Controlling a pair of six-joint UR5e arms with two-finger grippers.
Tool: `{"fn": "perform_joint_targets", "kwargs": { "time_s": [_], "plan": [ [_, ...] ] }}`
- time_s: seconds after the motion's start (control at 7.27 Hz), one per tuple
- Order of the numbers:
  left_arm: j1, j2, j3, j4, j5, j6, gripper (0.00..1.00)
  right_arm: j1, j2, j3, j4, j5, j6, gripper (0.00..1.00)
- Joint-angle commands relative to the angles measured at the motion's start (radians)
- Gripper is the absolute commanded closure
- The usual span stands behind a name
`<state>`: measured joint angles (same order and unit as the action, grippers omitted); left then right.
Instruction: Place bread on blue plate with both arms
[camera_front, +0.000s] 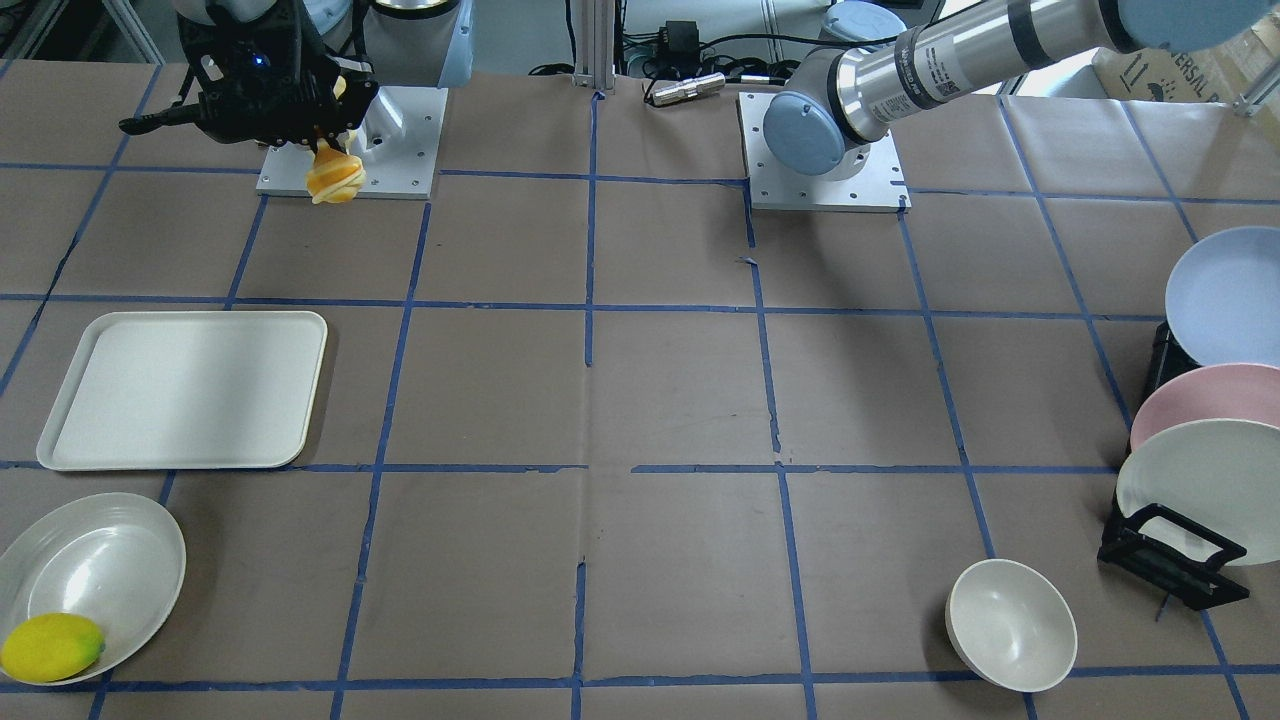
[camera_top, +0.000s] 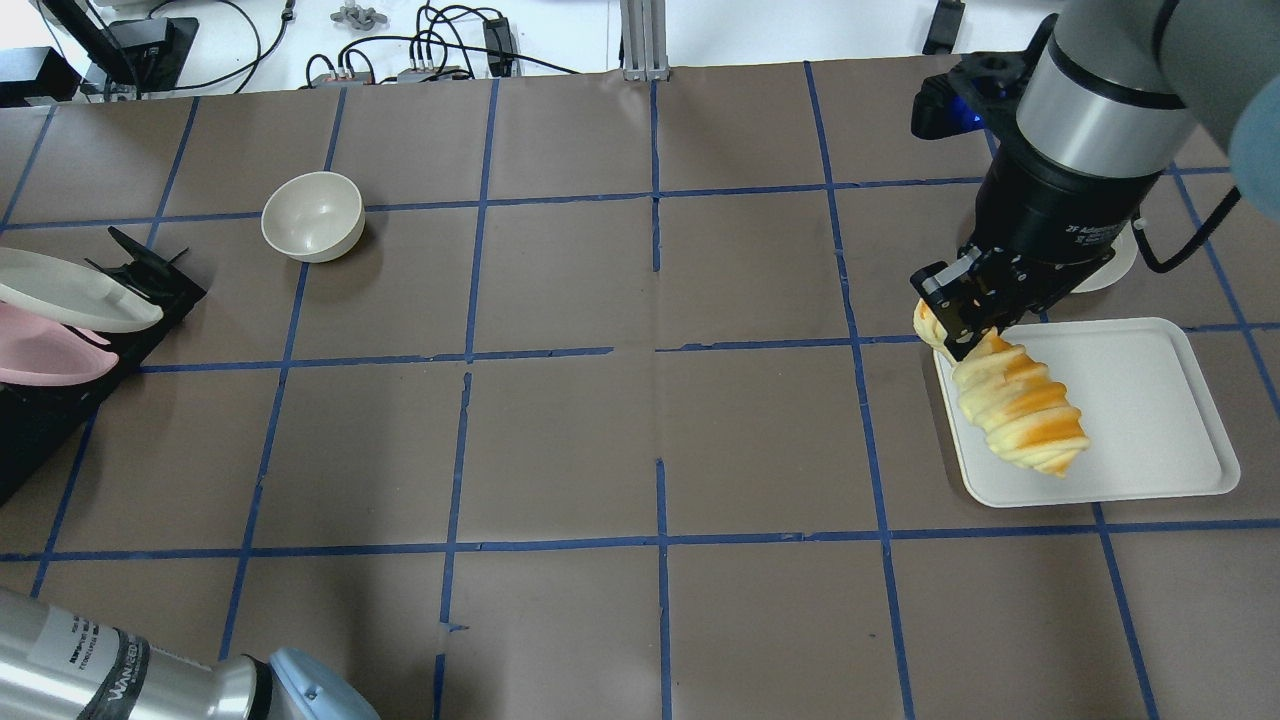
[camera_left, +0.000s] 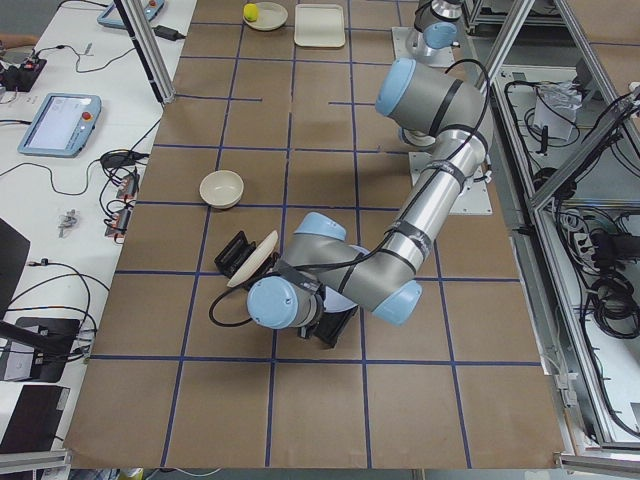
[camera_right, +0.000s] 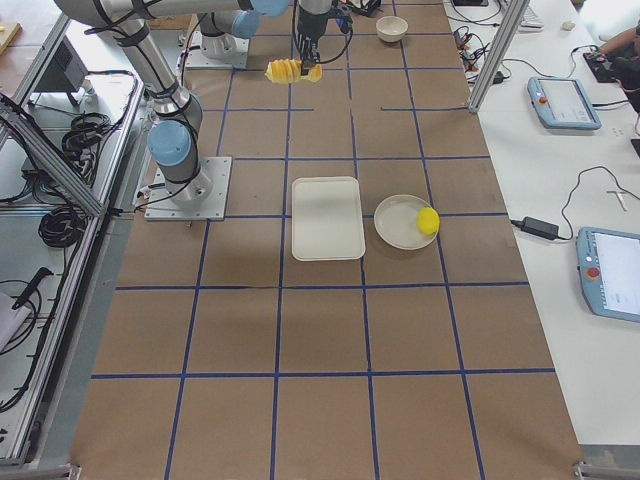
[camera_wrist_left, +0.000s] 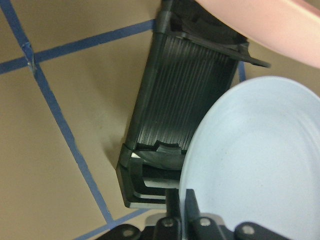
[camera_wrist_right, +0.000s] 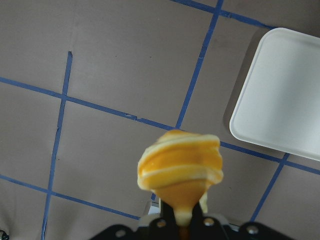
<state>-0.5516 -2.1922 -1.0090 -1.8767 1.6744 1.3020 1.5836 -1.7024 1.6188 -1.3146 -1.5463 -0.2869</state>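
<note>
The right arm (camera_top: 1100, 110) is raised above the table (camera_front: 650, 400), its wrist turned down. The right gripper (camera_top: 962, 335) is clenched on one tapered end of the bread (camera_top: 1025, 415). The loaf hangs below the fingers, in the air and clear of the tabletop. In the right wrist view it hangs over bare brown paper and blue tape lines, with the white tray (camera_top: 1160, 400) lying off to one side below it. The tray lies flat on the table.

The left arm (camera_left: 420, 210) is folded low, with its elbow bent and its wrist down at the black plate rack (camera_wrist_left: 175, 100) near the table's end. The left gripper (camera_wrist_left: 182, 207) has a finger on each side of the rim of the blue plate (camera_wrist_left: 260, 165) and looks clamped on it. The blue plate is held in the air, out of the rack, tilted. The pink plate (camera_wrist_left: 265, 25) leans in the rack just beside it, and the white plate (camera_front: 1200, 480) leans in the next slot beyond the pink one.

At the other end of the table, a shallow white dish (camera_front: 100, 560) sits near the tray, with a lemon (camera_front: 50, 647) lying against its rim. A small cream bowl (camera_front: 1010, 625) stands upright by itself on the paper near the rack.
</note>
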Motion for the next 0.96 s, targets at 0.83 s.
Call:
{"fn": "perform_joint_targets", "kwargs": {
  "time_s": [0.83],
  "plan": [
    [-0.653, 0.349, -0.457, 0.098, -0.278, -0.628, 0.97, -0.001, 0.000, 0.001, 0.000, 0.000, -0.008, 0.88]
  ]
}}
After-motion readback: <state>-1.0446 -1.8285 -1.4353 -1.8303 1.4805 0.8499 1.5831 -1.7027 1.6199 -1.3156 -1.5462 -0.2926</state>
